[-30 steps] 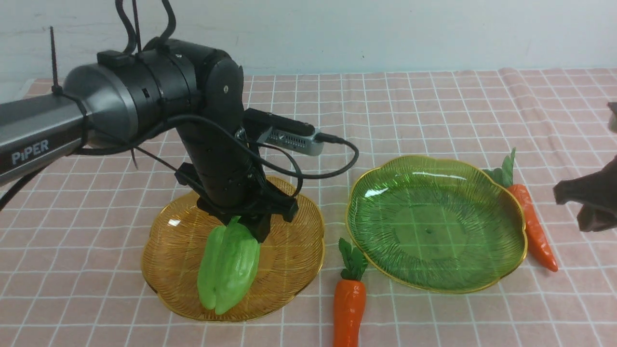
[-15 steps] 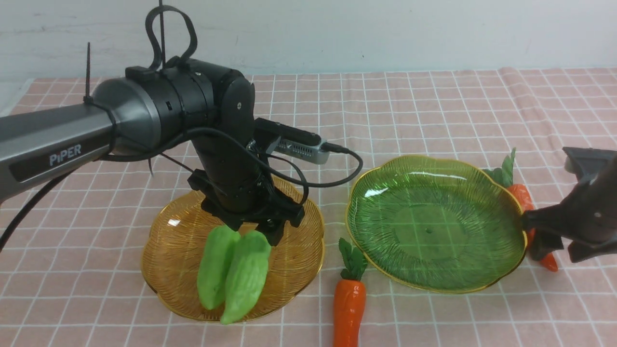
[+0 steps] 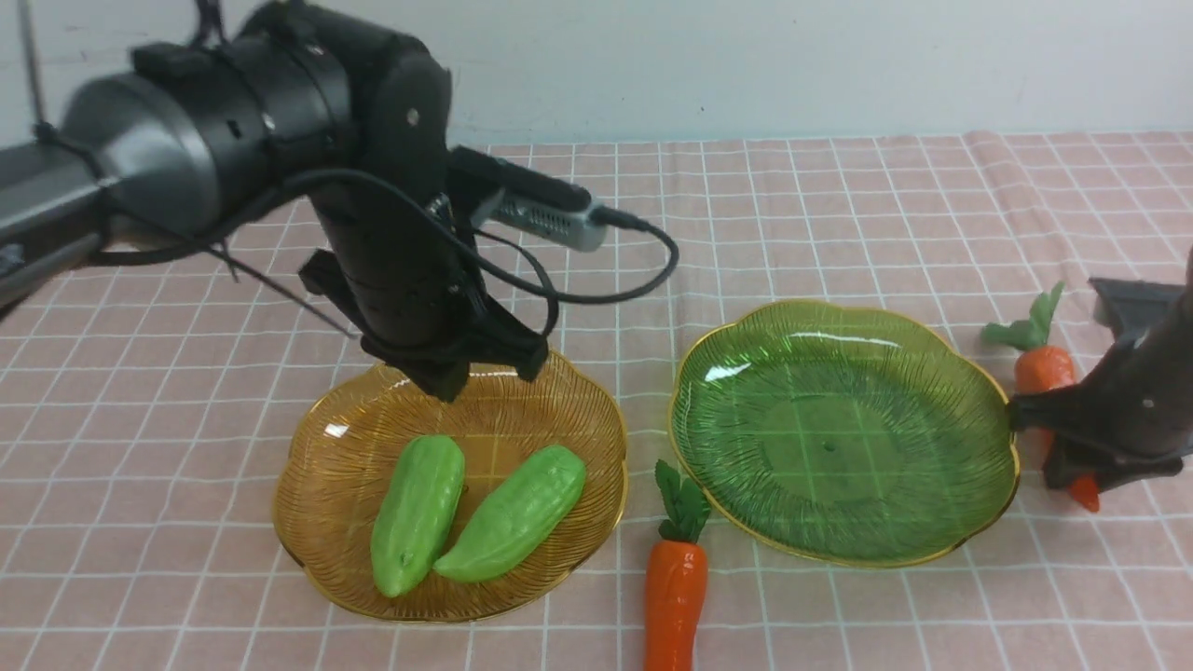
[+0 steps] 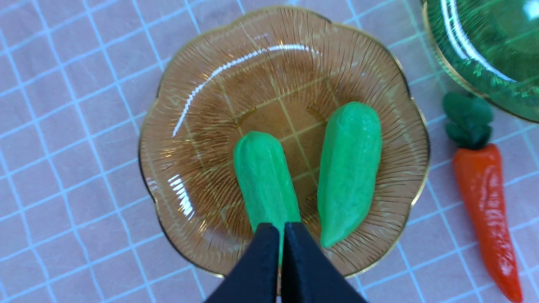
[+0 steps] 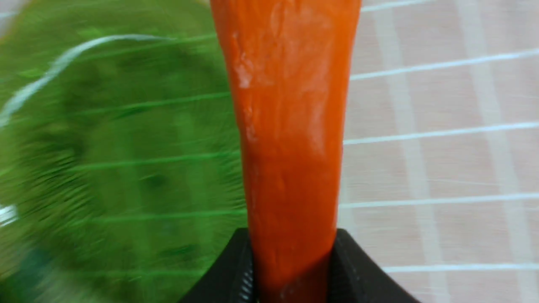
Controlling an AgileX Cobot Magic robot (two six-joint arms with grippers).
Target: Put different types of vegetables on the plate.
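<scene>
Orange carrot (image 3: 1044, 368) gripped by right hand (image 5: 290, 263) beside green plate (image 3: 839, 438).

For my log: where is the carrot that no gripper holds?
Front view: the carrot lies on the cloth at bottom centre, between the amber plate and the green plate.

Two light-green gourds (image 3: 418, 515) (image 3: 512, 514), two orange carrots (image 3: 674, 596) (image 3: 1045, 368) and two plates, an amber plate (image 3: 322, 447) at 8 o'clock and a green plate (image 3: 839, 401) at 4 o'clock, on one checked cloth (image 3: 839, 205).
</scene>
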